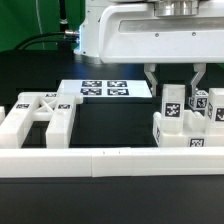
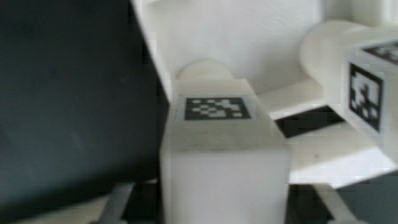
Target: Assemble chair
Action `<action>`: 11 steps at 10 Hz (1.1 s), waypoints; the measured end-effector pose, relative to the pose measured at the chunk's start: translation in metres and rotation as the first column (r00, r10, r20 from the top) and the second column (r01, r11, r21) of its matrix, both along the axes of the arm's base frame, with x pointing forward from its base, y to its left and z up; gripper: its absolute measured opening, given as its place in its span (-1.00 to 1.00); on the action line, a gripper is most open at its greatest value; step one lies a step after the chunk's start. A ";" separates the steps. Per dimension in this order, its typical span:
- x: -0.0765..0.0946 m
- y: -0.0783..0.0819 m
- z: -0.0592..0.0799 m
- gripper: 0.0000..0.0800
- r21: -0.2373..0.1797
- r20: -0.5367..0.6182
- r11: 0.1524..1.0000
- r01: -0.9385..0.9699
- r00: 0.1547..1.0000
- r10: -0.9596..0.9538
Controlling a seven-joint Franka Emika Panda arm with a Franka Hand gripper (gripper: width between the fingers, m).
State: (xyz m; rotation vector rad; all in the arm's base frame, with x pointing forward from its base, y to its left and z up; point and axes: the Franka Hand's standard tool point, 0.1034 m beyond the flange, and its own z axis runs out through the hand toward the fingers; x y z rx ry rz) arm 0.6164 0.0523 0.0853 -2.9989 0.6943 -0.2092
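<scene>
Screwing a leg (image 1: 172, 108) into a white base part is, by my reading, the step in hand. The tool (image 1: 174, 84) hangs right over it at the exterior view's right. Its two fingers are closed, one on each side of the leg's top end, so it is already clamped.

The leg stands upright on the white base part among other white chair parts (image 1: 203, 104), close against them. It is well apart from the braced frame (image 1: 40, 115) at the exterior view's left. Its long axis runs straight up and down, its upper end points at the tool, and its tagged face is turned toward the exterior camera. In the wrist view the leg (image 2: 217, 140) fills the middle, with a neighbouring tagged part (image 2: 365, 85) just beside it.

For the next move you need the fingers kept together squarely on the leg's flat sides. Then turn it about its axis to screw it in.
</scene>
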 end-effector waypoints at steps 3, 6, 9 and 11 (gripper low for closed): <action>-0.002 -0.003 -0.002 -0.29 0.055 -0.009 0.936 0.348 0.937 -0.348; -0.003 -0.005 -0.002 -0.29 0.089 -0.039 0.803 0.589 0.808 -0.588; -0.003 -0.003 -0.002 -0.29 0.110 -0.067 0.640 0.760 0.648 -0.758; -0.004 -0.003 -0.003 0.17 0.104 -0.061 0.678 0.727 0.685 -0.726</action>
